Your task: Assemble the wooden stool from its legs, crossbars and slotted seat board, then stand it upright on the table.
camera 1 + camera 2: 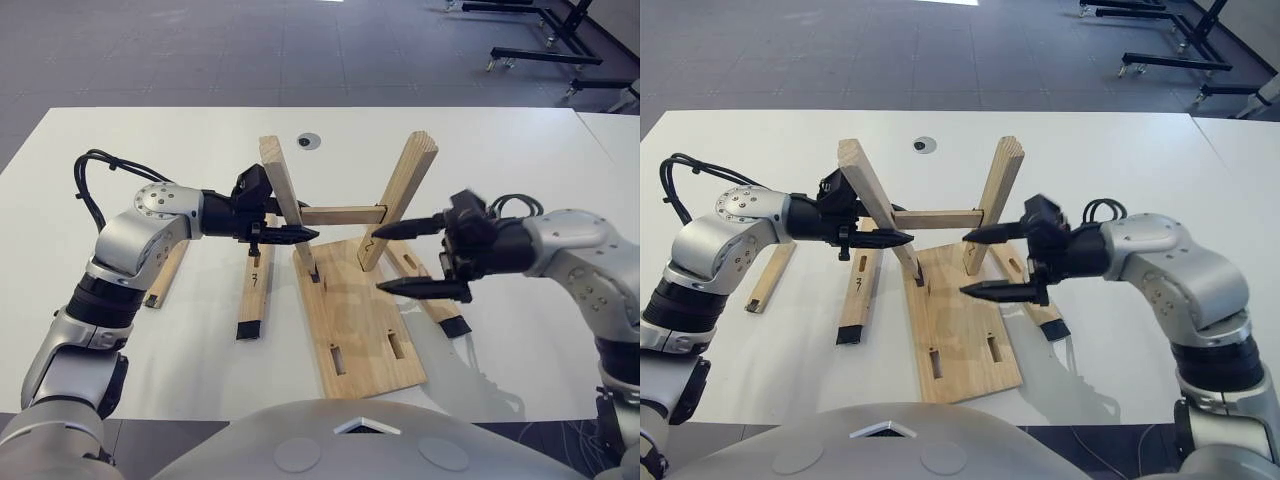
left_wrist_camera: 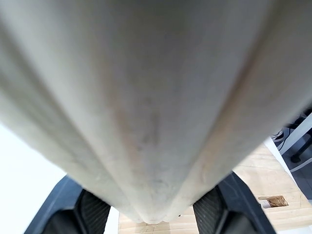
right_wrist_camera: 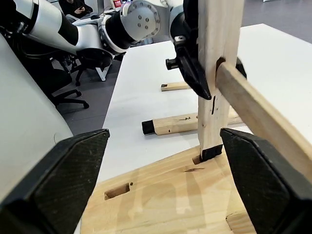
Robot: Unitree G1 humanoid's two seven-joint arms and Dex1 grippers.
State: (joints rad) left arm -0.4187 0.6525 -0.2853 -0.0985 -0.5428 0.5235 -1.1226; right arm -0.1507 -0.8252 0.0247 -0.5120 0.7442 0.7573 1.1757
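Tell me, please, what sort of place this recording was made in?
Probably a robotics lab or workshop: a large white table on grey tiled floor, wheeled black equipment frames parked behind it, and office chairs nearby.

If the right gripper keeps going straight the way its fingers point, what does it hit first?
Most likely the left leg standing in the seat board, held by the left gripper. The open right gripper lines up with it, though it may slip past its near side.
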